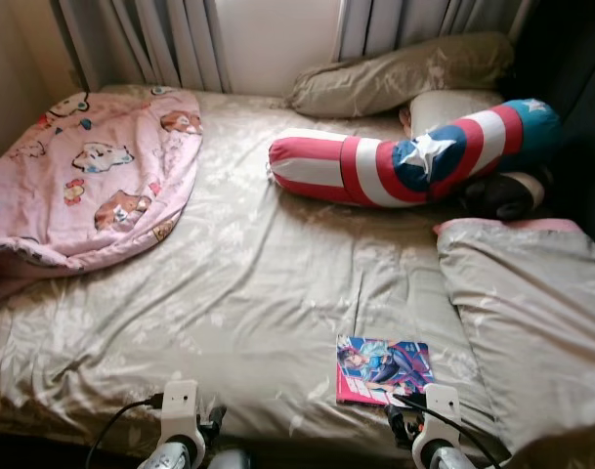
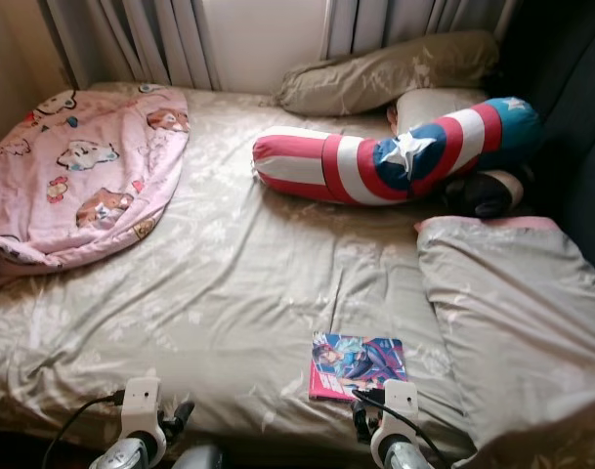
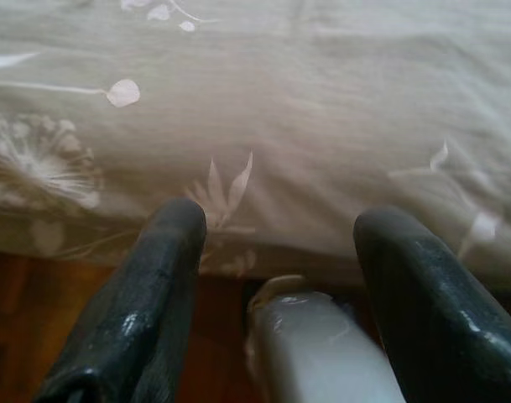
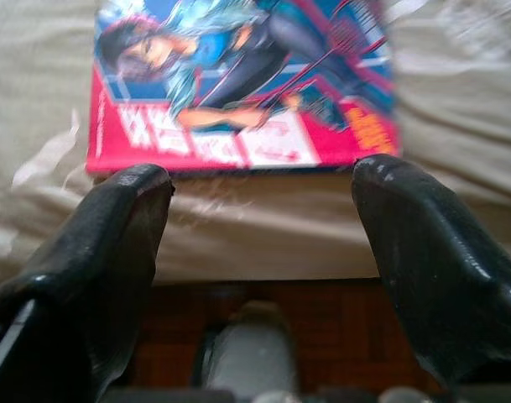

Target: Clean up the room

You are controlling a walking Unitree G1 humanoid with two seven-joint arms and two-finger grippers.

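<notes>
A comic book (image 1: 383, 369) with a red and blue cover lies on the beige floral bedsheet (image 1: 248, 283) close to the bed's front edge, right of centre. My right gripper (image 4: 259, 206) is open just short of the book (image 4: 238, 84), at the mattress edge, with a black finger (image 4: 112, 252) on each side. My left gripper (image 3: 276, 243) is open too, facing the sheet's hanging side farther left, holding nothing. Both wrists (image 1: 180, 430) show at the bottom of the head views.
A pink cartoon blanket (image 1: 82, 176) is bunched at the back left. A red, white and blue star bolster (image 1: 404, 161) lies across the back, beige pillows (image 1: 404, 73) behind it. A folded beige quilt (image 1: 531, 313) covers the right side. Wooden floor (image 4: 263, 311) lies below.
</notes>
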